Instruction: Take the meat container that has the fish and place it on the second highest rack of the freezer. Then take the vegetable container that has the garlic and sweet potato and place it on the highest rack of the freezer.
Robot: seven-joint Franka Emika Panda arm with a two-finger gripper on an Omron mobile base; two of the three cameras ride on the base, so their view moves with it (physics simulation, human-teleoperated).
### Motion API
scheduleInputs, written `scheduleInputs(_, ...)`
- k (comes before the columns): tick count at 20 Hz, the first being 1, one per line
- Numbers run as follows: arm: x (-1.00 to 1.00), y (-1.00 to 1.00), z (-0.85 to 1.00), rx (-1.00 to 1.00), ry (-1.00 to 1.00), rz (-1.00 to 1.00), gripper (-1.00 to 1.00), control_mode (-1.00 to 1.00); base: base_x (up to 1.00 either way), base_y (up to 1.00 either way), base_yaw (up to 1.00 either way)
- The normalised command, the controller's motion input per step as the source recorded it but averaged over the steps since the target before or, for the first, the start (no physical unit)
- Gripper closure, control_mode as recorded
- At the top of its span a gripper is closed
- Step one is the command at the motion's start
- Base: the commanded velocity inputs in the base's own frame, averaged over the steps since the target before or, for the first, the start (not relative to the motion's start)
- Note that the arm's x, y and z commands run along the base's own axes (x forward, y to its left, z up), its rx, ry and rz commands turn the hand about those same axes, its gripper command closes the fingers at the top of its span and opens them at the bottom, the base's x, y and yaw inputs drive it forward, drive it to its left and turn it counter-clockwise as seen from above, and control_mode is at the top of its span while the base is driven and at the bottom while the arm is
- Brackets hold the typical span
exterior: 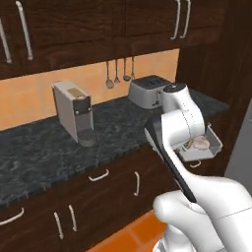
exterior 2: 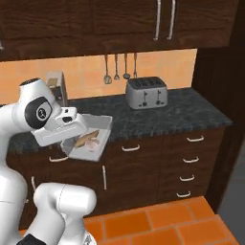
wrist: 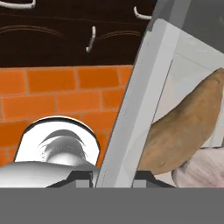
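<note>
Fingers nearly closed, pinching the near wall of the vegetable container [wrist: 127, 118]; in the hand view both tips sit at the bottom edge with the grey wall rising straight up between them, so my gripper [wrist: 114, 177] has the rim clamped, one tip inside and one outside. Container is lifted off the counter [exterior 2: 182, 115] and hangs in the air in front of the lower cabinets, tilted a bit, carried at my hand [exterior 2: 64, 125]. Sweet potato [wrist: 183, 131] lies inside just past the clamped wall, close beside my inner tip; garlic [wrist: 201, 168] is next to it, pale pink, touching or nearly touching the tuber. Both are also visible in the tray from the right base view. Progress, as I judge it: I'm on the second half, vegetable container picked and in transit. Can't confirm from these views that the fish container is already on its rack. Left to do: get to the freezer, set this tray on the highest rack, release.
</note>
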Motion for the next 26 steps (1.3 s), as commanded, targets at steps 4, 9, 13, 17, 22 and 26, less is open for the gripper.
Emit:
scheduleInputs(4,0.0,0.0,0.0,0.0,0.0,0.0,1.0,1.0,0.17,-0.5,-0.73)
scheduleInputs(9,0.0,0.0,0.0,0.0,0.0,0.0,1.0,1.0,0.22,-0.51,-0.7)
scheduleInputs(13,0.0,0.0,0.0,0.0,0.0,0.0,1.0,1.0,0.41,-0.62,-0.66)
scheduleInputs(17,0.0,0.0,0.0,0.0,0.0,0.0,1.0,1.0,0.53,-0.66,-0.6)
scheduleInputs(22,0.0,0.0,0.0,0.0,0.0,0.0,1.0,1.0,0.64,-0.86,-0.49)
scheduleInputs(26,0.0,0.0,0.0,0.0,0.0,0.0,1.0,1.0,0.92,-0.68,-0.4)
